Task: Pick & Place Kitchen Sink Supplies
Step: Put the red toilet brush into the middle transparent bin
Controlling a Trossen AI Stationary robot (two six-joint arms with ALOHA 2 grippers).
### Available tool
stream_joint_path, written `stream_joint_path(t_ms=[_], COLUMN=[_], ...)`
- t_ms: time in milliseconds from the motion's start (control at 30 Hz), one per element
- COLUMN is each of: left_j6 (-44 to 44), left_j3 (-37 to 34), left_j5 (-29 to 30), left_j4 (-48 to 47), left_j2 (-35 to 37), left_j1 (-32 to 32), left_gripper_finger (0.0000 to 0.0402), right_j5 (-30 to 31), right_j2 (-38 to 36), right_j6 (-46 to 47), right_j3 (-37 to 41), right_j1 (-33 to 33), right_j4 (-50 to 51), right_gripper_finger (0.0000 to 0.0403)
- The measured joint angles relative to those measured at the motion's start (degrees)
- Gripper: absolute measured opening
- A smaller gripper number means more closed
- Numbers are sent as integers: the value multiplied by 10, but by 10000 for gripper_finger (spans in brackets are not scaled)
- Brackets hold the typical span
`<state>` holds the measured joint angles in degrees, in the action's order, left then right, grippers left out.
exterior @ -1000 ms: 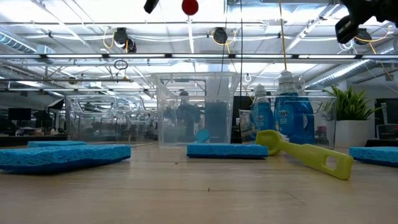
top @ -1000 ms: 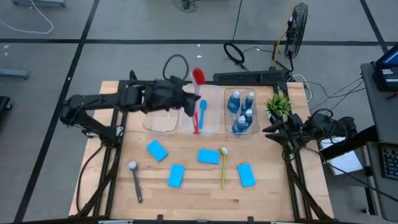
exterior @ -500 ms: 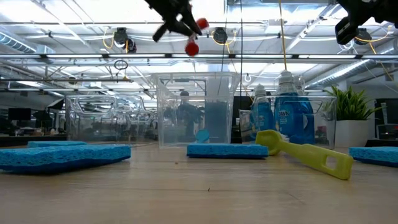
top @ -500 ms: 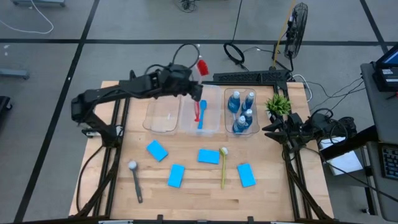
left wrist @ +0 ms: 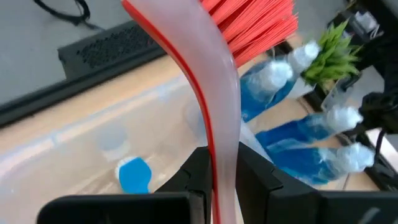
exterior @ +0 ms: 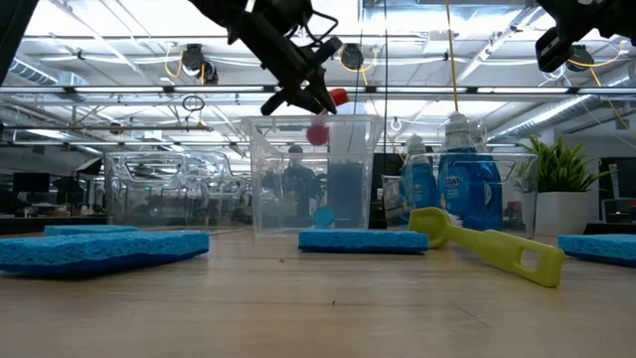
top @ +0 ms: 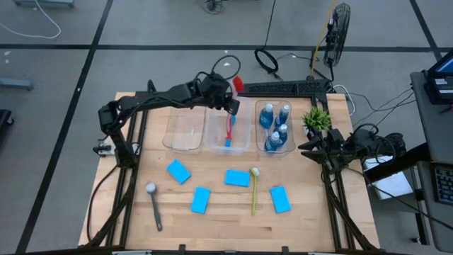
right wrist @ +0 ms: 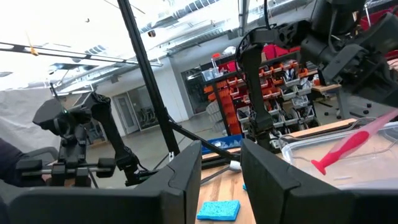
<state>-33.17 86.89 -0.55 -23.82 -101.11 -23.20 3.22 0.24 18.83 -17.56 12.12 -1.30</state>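
My left gripper (top: 228, 101) hangs over the far end of the middle clear bin (top: 244, 145), shut on a red brush (top: 234, 85). The brush's red bristle head (left wrist: 255, 25) points past the fingers. A blue brush (top: 228, 139) lies inside that bin. Several blue bottles (top: 274, 126) stand in the right bin. Several blue sponges (top: 237, 178), a yellow-green brush (top: 254, 190) and a grey brush (top: 153, 205) lie flat on the table. My right gripper (right wrist: 221, 180) waits at the table's right edge, open, with nothing between its fingers. My left gripper pinches the red brush's pale handle (left wrist: 222, 168) between its two fingers, a little below the bristle head. The fingers slant down from the table's left and lie across the handle. The brush is tilted, head up, its free handle end (exterior: 318, 132) inside the bin, below the rim.
An empty clear bin (top: 185, 131) sits left of the middle one. A small green plant (top: 316, 118) stands at the back right beside the bottle bin. Bare wood shows along the table's near edge.
My left gripper has swung toward the table's right and far edge and come down, still shut on the red brush. The brush has gone with it from high above the bins to just over the middle bin, its handle end now below the rim.
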Motion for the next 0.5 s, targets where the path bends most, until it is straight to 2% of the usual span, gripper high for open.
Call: stream_joint_path(t_ms=[300, 500], left_j6=[-15, 17], left_j3=[0, 0], left_j5=[-10, 6], left_j4=[-25, -34], left_j2=[0, 0], left_j1=[1, 11], left_gripper_finger=[47, 47], right_j5=[0, 0], right_j2=[0, 0], right_j6=[0, 0], right_j3=[0, 0], right_j1=[0, 0], right_j4=[0, 1], right_gripper_finger=[100, 100])
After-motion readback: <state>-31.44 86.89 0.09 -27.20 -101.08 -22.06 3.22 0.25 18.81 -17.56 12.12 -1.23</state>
